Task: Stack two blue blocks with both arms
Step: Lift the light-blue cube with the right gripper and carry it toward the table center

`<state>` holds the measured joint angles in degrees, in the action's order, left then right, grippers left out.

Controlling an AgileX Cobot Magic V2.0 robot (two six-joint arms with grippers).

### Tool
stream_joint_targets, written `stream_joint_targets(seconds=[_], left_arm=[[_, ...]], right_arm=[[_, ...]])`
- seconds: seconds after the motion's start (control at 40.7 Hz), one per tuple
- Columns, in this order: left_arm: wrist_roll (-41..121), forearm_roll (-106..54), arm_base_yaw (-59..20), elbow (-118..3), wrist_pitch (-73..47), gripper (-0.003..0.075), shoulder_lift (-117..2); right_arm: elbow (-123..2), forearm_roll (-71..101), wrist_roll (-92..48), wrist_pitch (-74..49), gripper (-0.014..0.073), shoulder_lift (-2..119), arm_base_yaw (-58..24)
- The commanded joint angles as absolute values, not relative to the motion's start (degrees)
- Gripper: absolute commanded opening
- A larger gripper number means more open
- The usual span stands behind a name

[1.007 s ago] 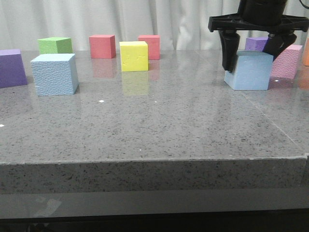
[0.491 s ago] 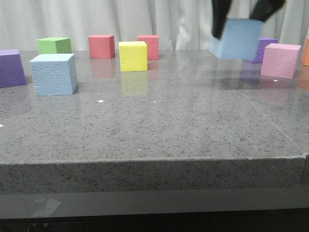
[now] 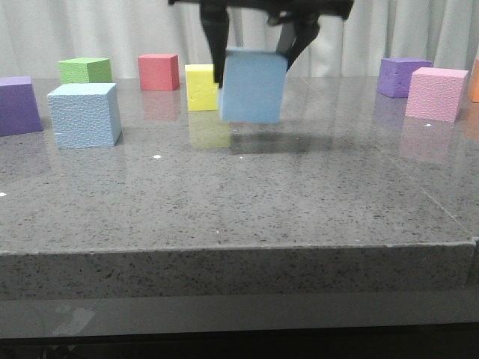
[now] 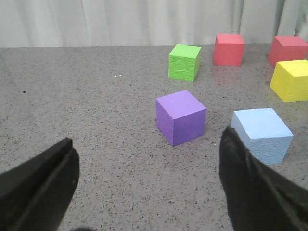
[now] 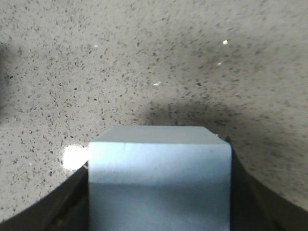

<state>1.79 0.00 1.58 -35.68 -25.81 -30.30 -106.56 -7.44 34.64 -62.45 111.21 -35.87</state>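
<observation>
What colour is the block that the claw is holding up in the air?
Pale sky blue. The held block shows best in the front view, clamped in the right gripper.

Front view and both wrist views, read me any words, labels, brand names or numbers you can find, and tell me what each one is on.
None: no readable text shows in any view.
The held blue block, the other blue block, the yellow cube and the purple cube have plain faces.
The right gripper and left gripper show bare black casing.
</observation>
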Motion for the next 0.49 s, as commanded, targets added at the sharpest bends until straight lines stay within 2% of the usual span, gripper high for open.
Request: stream_joint_targets(seconds=[0.0,0.368,0.467], left_arm=[[1.6,-0.3,1.7,-37.4,-21.3,0.0582,-30.8],[1.6,-0.3,1.7,-37.4,-21.3,0.0582,-30.8],[1.6,-0.3,1.7,-37.4,-21.3,0.0582,-30.8]], right_arm=[[-108.3,-9.6,35.4,-59.9,0.0403,109.7,-35.9],[-108.3,-9.6,35.4,-56.2,0.0412,110.7,-35.8],[-108.3,-9.6,35.4,-56.2,0.0489,110.7,-35.8]])
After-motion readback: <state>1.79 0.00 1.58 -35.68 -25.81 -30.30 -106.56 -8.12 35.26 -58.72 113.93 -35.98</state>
